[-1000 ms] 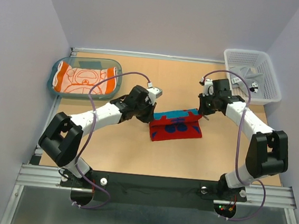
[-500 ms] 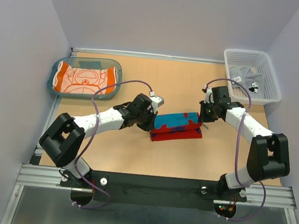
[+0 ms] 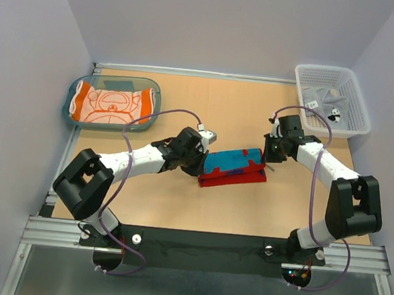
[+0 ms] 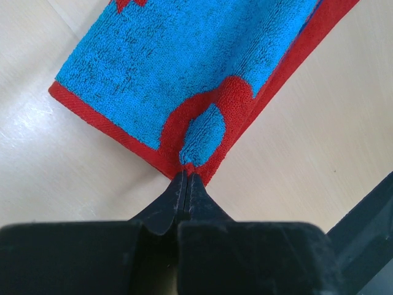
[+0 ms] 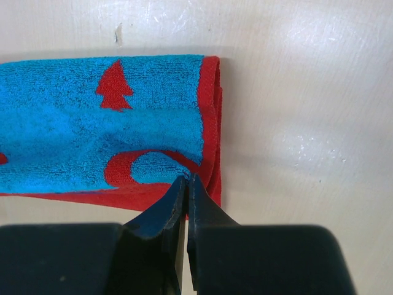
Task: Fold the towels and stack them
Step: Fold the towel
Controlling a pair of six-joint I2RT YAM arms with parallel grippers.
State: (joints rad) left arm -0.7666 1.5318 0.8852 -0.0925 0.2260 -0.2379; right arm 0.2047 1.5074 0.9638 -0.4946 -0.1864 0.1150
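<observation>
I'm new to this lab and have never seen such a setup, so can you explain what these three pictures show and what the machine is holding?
It is two robot arms bolted to a table. One picture looks down from above; the other two come from cameras on each wrist. The left tool and right tool each pinch one end of a folded red and blue towel, jaws shut on its corners. An orange towel lies in a teal tray; a white mesh basket holds pale grey cloth.

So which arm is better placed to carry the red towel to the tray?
Left, probably: its fingers pinch a corner of the red towel, and the tray holding the orange towel is nearer it.
</observation>
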